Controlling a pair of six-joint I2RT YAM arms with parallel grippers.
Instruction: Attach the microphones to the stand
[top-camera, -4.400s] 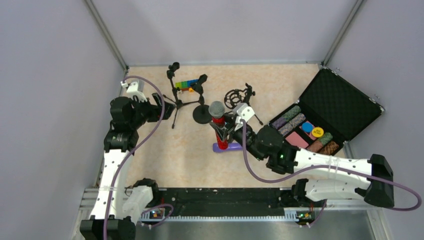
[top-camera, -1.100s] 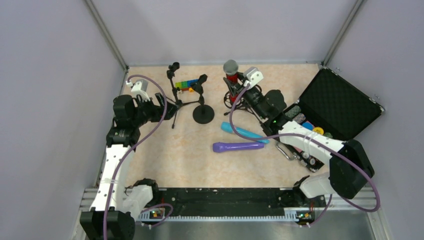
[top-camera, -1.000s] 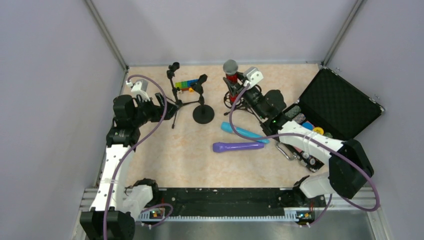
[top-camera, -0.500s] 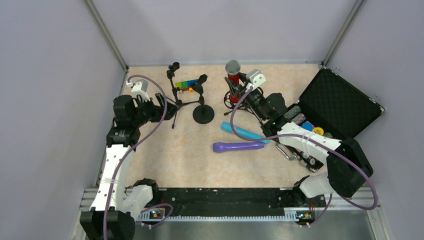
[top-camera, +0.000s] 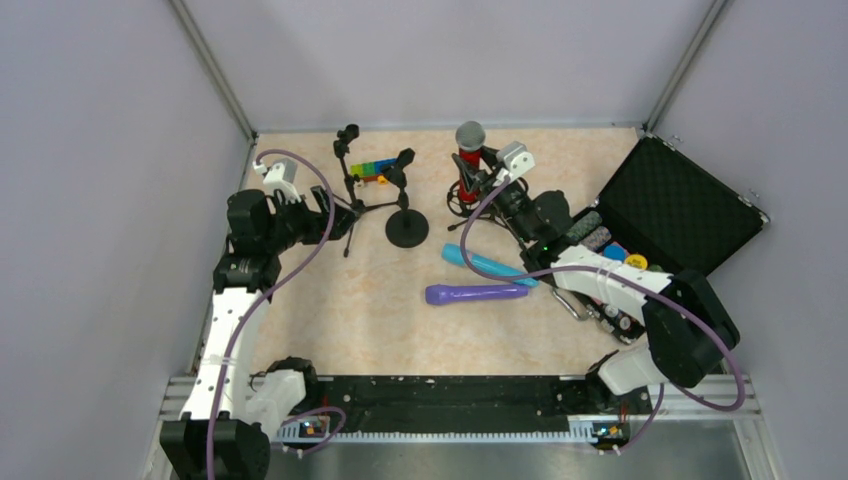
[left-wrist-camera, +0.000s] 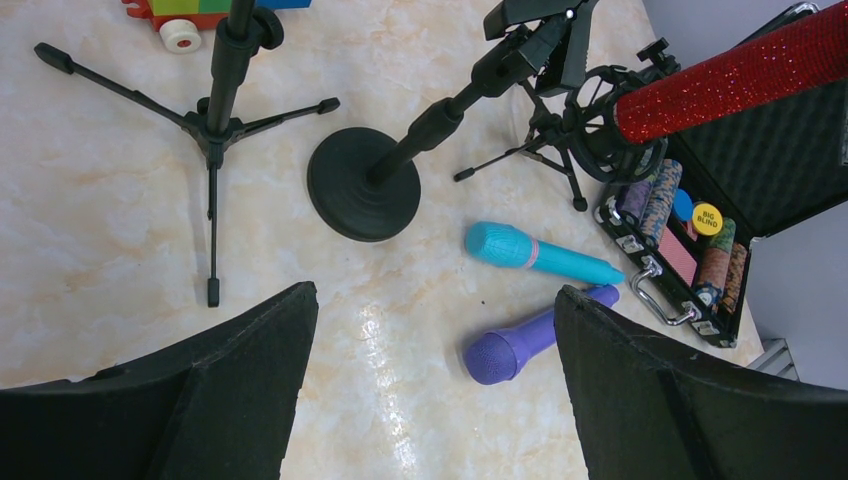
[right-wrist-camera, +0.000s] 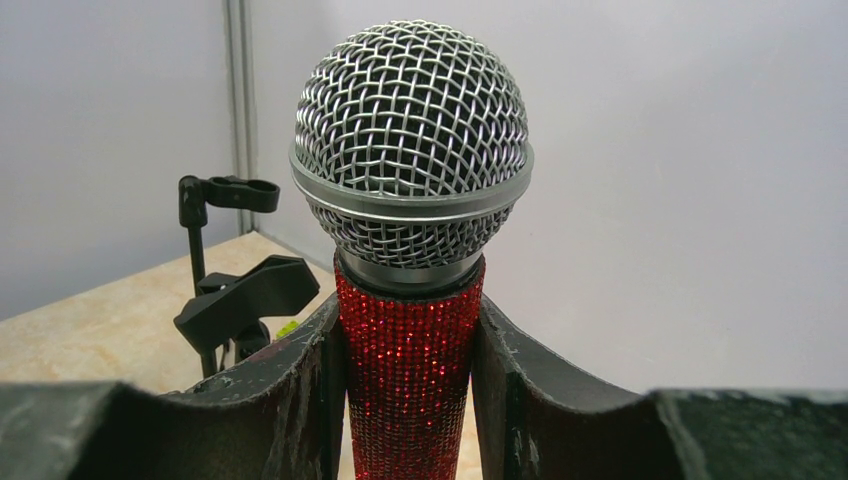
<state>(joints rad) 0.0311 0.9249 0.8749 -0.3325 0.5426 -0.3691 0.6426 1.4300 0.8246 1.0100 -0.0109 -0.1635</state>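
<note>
Colours across the marbled beige desk (top-camera: 330, 300)
Glittery red microphone (right-wrist-camera: 408, 380) with silver mesh head; purple microphone (top-camera: 476, 293); teal microphone (left-wrist-camera: 540, 254) with a pink band; black round-base stand (left-wrist-camera: 362, 185); black case (top-camera: 690, 205) of striped chips (left-wrist-camera: 650, 205).

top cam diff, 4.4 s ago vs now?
The right gripper, still shut on the red mic, carried it from mid-table above the purple mic back to the far shock-mount stand; seating unclear. The arm's move uncovered the light-blue mic. The left gripper, open, the purple mic and the chip case stayed put.
</note>
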